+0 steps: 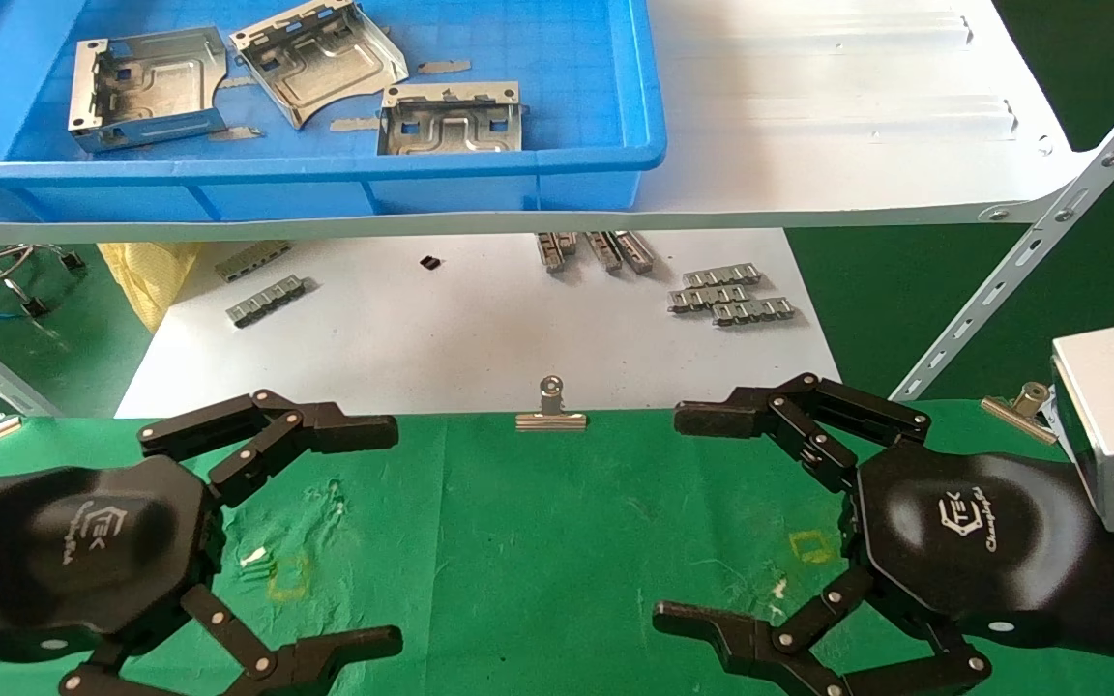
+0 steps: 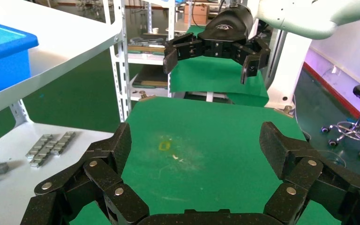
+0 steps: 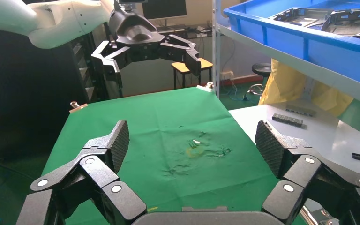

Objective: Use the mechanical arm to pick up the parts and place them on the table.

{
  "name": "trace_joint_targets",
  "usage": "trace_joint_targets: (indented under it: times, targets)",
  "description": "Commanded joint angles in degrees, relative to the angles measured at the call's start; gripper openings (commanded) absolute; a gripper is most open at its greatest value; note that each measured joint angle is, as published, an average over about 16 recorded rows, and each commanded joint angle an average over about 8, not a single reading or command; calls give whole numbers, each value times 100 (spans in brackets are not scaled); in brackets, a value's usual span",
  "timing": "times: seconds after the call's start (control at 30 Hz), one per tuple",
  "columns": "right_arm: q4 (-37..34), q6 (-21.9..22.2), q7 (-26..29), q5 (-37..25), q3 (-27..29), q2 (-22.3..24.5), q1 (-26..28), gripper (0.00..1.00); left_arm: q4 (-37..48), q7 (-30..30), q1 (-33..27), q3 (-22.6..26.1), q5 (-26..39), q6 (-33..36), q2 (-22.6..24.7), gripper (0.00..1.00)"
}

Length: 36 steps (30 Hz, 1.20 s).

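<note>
Three shiny silver parts [image 1: 146, 89] [image 1: 318, 56] [image 1: 451, 121] lie in a blue bin [image 1: 325, 169] on the white shelf at the back. Both black grippers hover well above the green table [image 1: 518, 541], facing each other with bare cloth between them. My left gripper [image 1: 393, 534] [image 2: 194, 145] is open and holds nothing. My right gripper [image 1: 668, 517] [image 3: 192, 140] is open too, also with nothing in it. Each wrist view shows the other arm's gripper farther off across the cloth.
Small grey ribbed strips [image 1: 731, 295] [image 1: 265, 298] lie on the white board under the shelf. A binder clip [image 1: 551, 411] grips the table's far edge. Yellow square marks [image 1: 288, 577] [image 1: 813, 547] sit on the cloth. A slanted shelf strut [image 1: 1031, 261] stands at the right.
</note>
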Motion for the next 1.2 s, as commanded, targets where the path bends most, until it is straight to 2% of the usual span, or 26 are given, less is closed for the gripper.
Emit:
trace_joint_targets:
  times: [0.03, 0.13, 0.2, 0.23, 1.2]
  targets:
    - [0, 0, 0, 0, 0, 0, 0, 44, 0, 0, 0, 0, 0, 0, 0, 100]
    - [0, 0, 0, 0, 0, 0, 0, 28, 0, 0, 0, 0, 0, 0, 0, 100]
    - [0, 0, 0, 0, 0, 0, 0, 3, 0, 0, 0, 0, 0, 0, 0, 100]
    - [0, 0, 0, 0, 0, 0, 0, 0, 0, 0, 0, 0, 0, 0, 0, 100]
    - [0, 0, 0, 0, 0, 0, 0, 0, 0, 0, 0, 0, 0, 0, 0, 100]
